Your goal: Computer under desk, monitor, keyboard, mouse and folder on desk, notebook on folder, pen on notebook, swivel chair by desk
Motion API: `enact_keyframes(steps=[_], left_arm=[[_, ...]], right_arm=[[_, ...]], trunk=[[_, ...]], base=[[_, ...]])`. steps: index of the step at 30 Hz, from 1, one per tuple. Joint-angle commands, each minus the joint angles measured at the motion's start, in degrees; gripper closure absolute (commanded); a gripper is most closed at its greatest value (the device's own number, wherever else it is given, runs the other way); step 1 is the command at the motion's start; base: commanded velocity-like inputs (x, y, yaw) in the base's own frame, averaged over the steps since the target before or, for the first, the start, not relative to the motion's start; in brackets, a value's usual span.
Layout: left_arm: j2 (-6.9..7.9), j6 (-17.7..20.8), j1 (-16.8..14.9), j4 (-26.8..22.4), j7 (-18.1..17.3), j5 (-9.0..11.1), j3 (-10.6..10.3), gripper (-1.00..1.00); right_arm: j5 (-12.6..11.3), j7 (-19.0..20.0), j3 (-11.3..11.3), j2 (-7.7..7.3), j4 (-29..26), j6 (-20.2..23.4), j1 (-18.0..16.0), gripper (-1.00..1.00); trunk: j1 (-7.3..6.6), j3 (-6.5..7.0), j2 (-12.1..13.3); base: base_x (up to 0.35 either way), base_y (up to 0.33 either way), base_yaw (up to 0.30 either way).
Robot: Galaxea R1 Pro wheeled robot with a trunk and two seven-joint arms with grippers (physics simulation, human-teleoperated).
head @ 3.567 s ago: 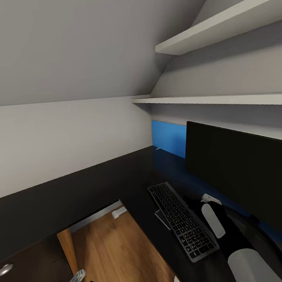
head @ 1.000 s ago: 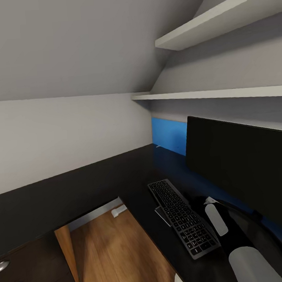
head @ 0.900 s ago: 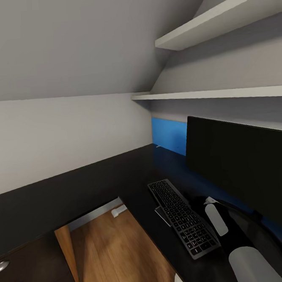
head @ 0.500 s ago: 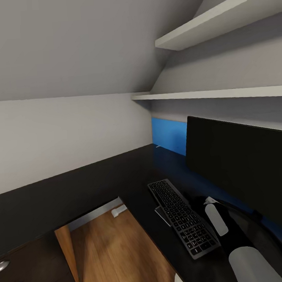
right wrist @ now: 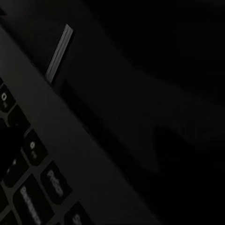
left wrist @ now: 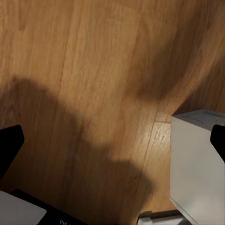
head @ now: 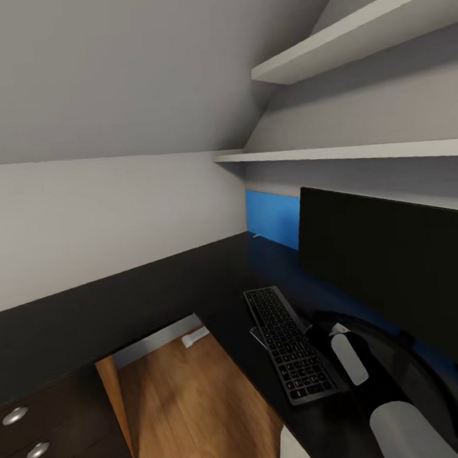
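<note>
Keyboard (head: 288,354) lies flat on the black desk (head: 158,290), just in front of the monitor (head: 391,271). The left gripper (left wrist: 112,140) hangs spread open over the wooden floor (left wrist: 84,70). Further right, the right arm (head: 368,383) reaches beside the keyboard; whether its gripper is open or closed cannot be told. Nudging should be gentle, keeping the keyboard parallel to the screen.
</note>
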Motion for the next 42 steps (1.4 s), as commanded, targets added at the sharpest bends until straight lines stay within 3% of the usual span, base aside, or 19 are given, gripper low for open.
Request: enact_keyframes(steps=[1,28,34,42], left_arm=[[0.08,0.05,-0.02,-0.15,0.51,0.60,-0.46,-1.00],[0.08,-0.04,0.01,0.01,0.54,0.53,-0.47,-1.00],[0.09,-0.05,0.04,0.03,0.53,0.56,-0.46,-1.00],[0.08,-0.04,0.04,0.03,0.54,0.58,-0.47,-1.00]], right_arm=[[-1.03,-0.50,-0.10,0.06,-0.06,0.35,0.00,-1.00],[-0.53,0.67,0.82,0.35,-0.05,0.54,0.08,-1.00],[-0.57,1.87,4.16,0.30,-0.05,0.78,0.14,-1.00],[-0.63,2.14,5.31,0.32,-0.05,0.83,0.17,-1.00]], trunk=[[0.00,-0.08,-0.03],[0.00,-0.08,-0.03],[0.00,-0.08,-0.03],[0.00,-0.08,-0.03]], base=[[-0.015,0.000,0.000],[-0.002,0.000,0.000],[-0.077,0.140,0.000],[-0.108,0.218,0.000]])
